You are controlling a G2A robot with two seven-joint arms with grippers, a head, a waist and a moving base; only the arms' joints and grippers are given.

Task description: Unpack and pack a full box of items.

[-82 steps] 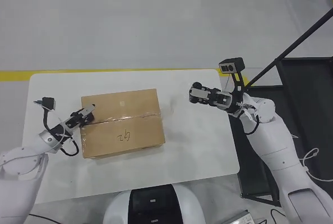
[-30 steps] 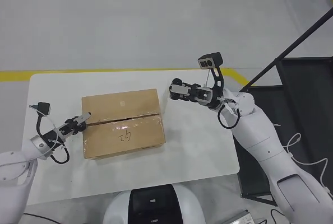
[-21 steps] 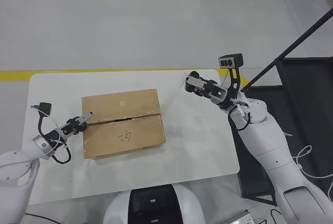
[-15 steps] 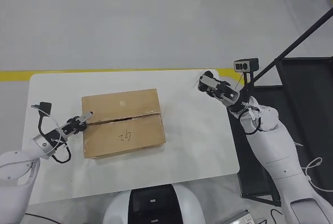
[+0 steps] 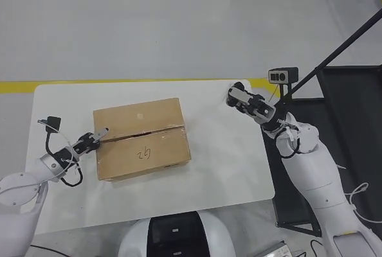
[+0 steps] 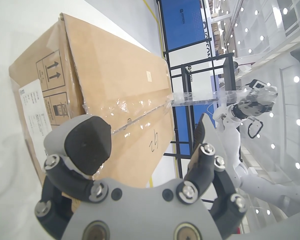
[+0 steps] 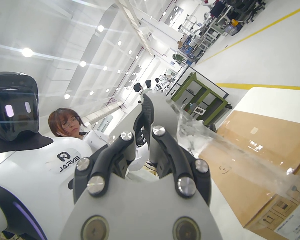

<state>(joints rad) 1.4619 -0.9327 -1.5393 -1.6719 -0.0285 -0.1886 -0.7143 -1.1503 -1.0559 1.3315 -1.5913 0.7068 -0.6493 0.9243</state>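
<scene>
A closed cardboard box (image 5: pixel 141 138) with a handwritten mark lies mid-table, its two top flaps meeting along a centre seam. My left gripper (image 5: pixel 96 136) is open at the box's left end; in the left wrist view its dark pad (image 6: pixel 88 143) rests near the seam's end on the box (image 6: pixel 120 88). My right gripper (image 5: pixel 233 96) hangs above the table's far right corner, shut on a strip of clear tape (image 7: pixel 240 156) that stretches back to the box (image 7: pixel 262 156). The left wrist view also shows the tape (image 6: pixel 202 98) running to the right gripper (image 6: pixel 265 98).
The white table (image 5: pixel 229 167) has bare room to the right of and in front of the box. A black metal rack (image 5: pixel 345 96) stands just beyond the table's right edge. A yellow floor line (image 5: pixel 11 85) runs behind the table.
The right gripper went in to the box's right edge, then pulled back toward the far right corner, drawing the tape off the seam. The left gripper stayed at the box's left end.
</scene>
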